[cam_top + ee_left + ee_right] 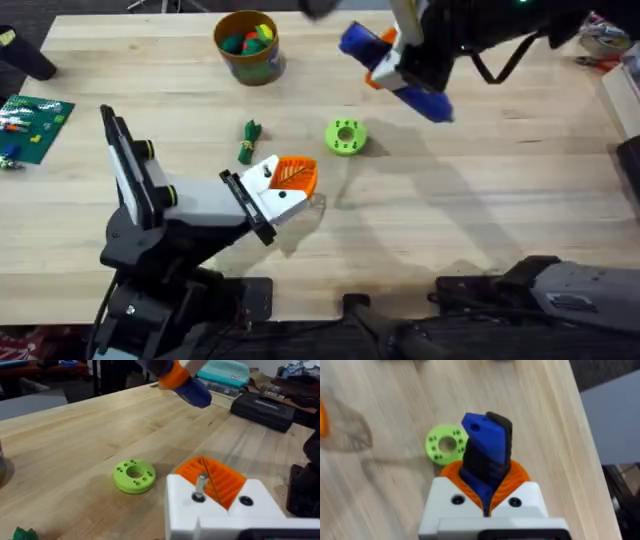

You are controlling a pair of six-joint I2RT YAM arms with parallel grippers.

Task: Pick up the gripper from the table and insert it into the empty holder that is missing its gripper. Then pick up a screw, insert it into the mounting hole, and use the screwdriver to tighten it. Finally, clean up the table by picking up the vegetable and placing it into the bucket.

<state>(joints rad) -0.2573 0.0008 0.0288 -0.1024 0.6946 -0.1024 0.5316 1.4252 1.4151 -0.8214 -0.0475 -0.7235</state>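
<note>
A lime-green disc [346, 137] lay near the middle of the wooden table [480, 200], with the dark-green vegetable [249, 141] just beside it at nine o'clock and nothing between them. The ochre bucket [247, 47] stood at the far edge, about eleven o'clock from the disc, holding small coloured toys. A green board [35, 125] of small parts sat at the table's far left (close to a black cup just behind it).

The tabletop was pale planked wood; beyond it in the left wrist view lay a teal case [227, 372] and a black box [265, 410].

The left arm lay low, its white holder [270, 200] pointing toward the disc, with the orange gripper [294, 176] seated in it; I could not tell whether the left gripper [215, 492] was released or clenched. The right gripper [485, 495] hung raised at about one o'clock from the disc, clenched on the blue screwdriver [395, 72].
</note>
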